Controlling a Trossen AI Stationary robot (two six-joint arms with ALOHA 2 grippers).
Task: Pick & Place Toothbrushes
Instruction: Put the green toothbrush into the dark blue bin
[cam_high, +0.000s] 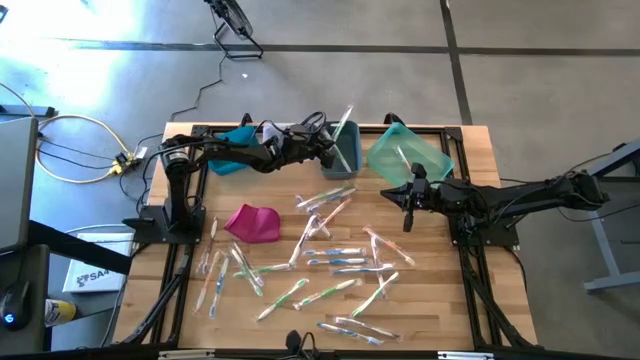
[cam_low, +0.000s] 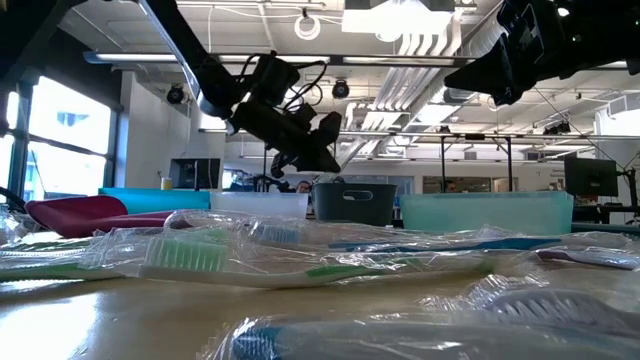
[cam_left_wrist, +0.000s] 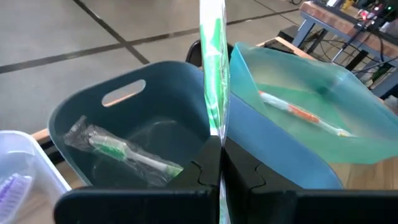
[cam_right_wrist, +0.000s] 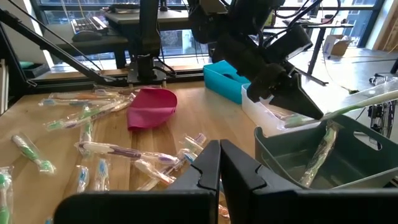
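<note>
Four bins are lined up along the far edge of the wooden table (cam_high: 440, 300): a blue bin (cam_high: 232, 160), a clear bin (cam_right_wrist: 264, 113), a grey bin (cam_left_wrist: 124, 124) and a teal bin (cam_high: 410, 155). One wrapped green-bristled toothbrush (cam_left_wrist: 127, 151) is seen lying on the floor of the grey bin, and one orange-handled toothbrush (cam_left_wrist: 301, 114) lies inside the teal bin, which is turned at an angle to its neighbour. Purple bristles (cam_left_wrist: 12, 185) are glimpsed in the clear bin, cut off at the frame edge; the contents of the blue bin cannot be made out. The left gripper (cam_left_wrist: 221, 163) is held over the grey bin with its fingers pressed together on a wrapped green toothbrush (cam_left_wrist: 214, 68), which stands up from the fingers above the bin's rim. The right gripper (cam_high: 408, 222) is poised above the table just in front of the teal bin, its fingers closed together with nothing between them. The remaining loose toothbrushes (cam_high: 335, 262), each in a clear wrapper, are scattered across the middle and near part of the table, some overlapping. A magenta pouch (cam_high: 252, 222) lies among them on the left side. In the low view the nearest wrappers are blurred, and the bins are partly hidden behind them.
</note>
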